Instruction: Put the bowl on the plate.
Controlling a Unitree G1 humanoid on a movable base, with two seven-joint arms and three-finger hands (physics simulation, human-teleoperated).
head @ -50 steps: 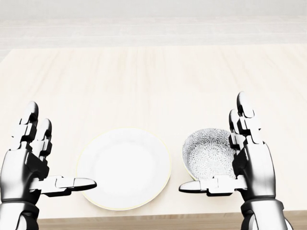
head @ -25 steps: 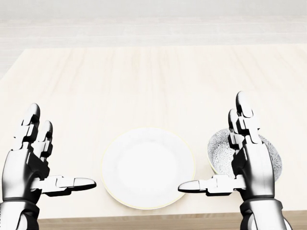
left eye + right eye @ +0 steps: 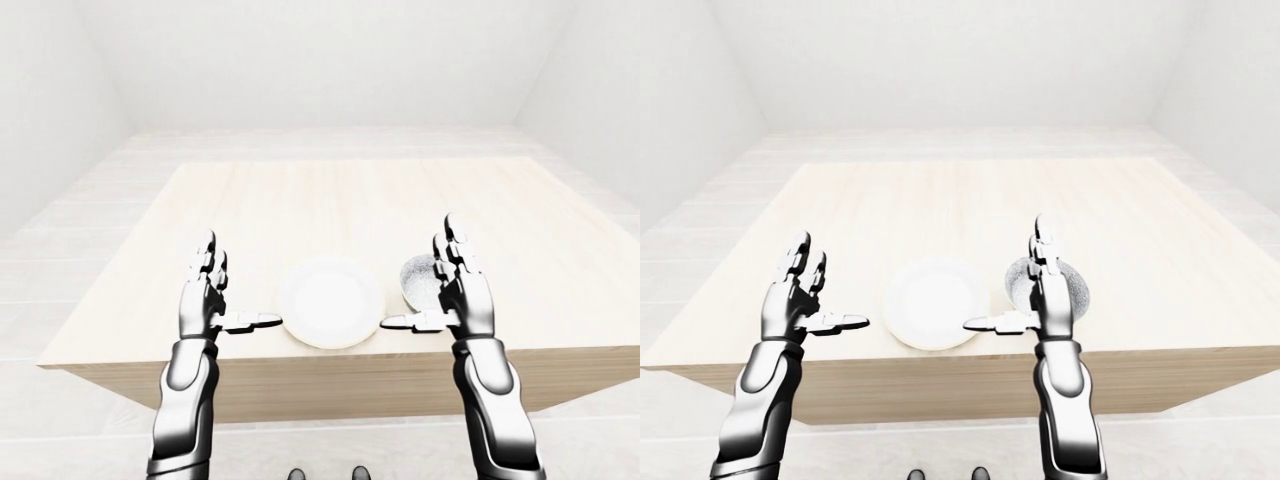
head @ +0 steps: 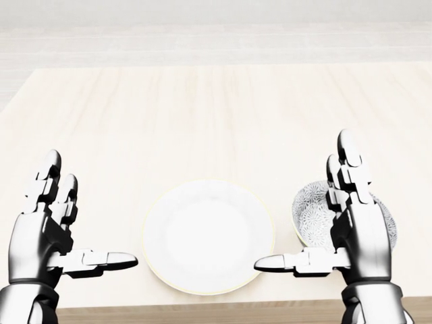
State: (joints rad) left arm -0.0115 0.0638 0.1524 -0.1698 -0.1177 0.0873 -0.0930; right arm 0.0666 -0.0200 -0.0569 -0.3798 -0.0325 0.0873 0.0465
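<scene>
In the head view the patterned bowl (image 4: 310, 217) sits on the tabletop (image 4: 202, 115) just right of the white plate (image 4: 208, 236), half hidden by the right robot hand (image 4: 359, 233). That hand and the left robot hand (image 4: 39, 237) are spread wide. No view shows the tabletop's whole outline.

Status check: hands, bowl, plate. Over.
Left hand and right hand open, empty. Bowl on table, right of plate in head view, not on it. Nothing between them.
</scene>
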